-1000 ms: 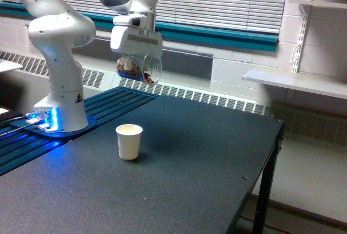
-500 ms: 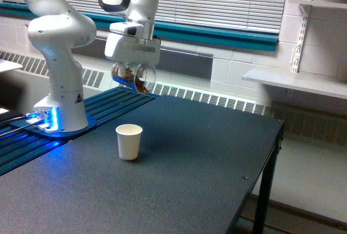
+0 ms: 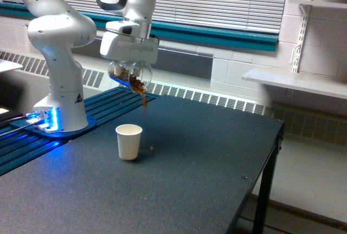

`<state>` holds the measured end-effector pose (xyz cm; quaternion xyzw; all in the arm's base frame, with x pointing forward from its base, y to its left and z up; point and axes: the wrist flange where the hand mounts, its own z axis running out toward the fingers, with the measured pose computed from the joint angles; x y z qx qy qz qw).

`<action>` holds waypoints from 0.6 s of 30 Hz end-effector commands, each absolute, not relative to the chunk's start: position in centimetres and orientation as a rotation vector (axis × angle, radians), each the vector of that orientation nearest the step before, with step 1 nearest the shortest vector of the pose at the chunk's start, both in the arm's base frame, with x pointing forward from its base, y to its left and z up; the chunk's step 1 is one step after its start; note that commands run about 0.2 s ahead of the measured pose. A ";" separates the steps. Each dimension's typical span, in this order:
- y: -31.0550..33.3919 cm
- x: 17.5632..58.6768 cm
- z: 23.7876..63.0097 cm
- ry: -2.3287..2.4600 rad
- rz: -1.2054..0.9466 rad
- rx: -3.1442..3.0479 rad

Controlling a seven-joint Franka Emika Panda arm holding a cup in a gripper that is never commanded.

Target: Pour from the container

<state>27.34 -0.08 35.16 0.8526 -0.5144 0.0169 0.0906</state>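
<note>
- The gripper point(image 3: 129, 67) had its fingers clamped on the container point(image 3: 129, 75), the clear cup with brown nuts showing through its wall; it hung in the air over the rear left part of the tabletop point(image 3: 179, 185), as the exterior view has it, well above the surface.
- Against the frames a second and half a second earlier, the container had shifted toward the exterior view's left and tipped further over; its mouth faced down and to the exterior view's right.
- The new thing was that nuts had begun to leave it; a small brown clump point(image 3: 145, 101) hung in the air just below the lip, where earlier all the nuts sat inside.
- One brown nut point(image 3: 152, 148) lay on the tabletop just beside the white paper cup point(image 3: 129, 142), on its right in the exterior view; no such speck was there in the earlier frames.
- The paper cup stood upright where it had stood before, in the left half of the tabletop, apart from the arm.
- By my judgement the pour was under way but landing wide; the falling clump sat to the right of the paper cup's rim, so more nuts looked likely to miss unless the container moved further left.
</note>
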 end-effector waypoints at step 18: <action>0.3 23.9 36.8 -1.746 -0.027 2.395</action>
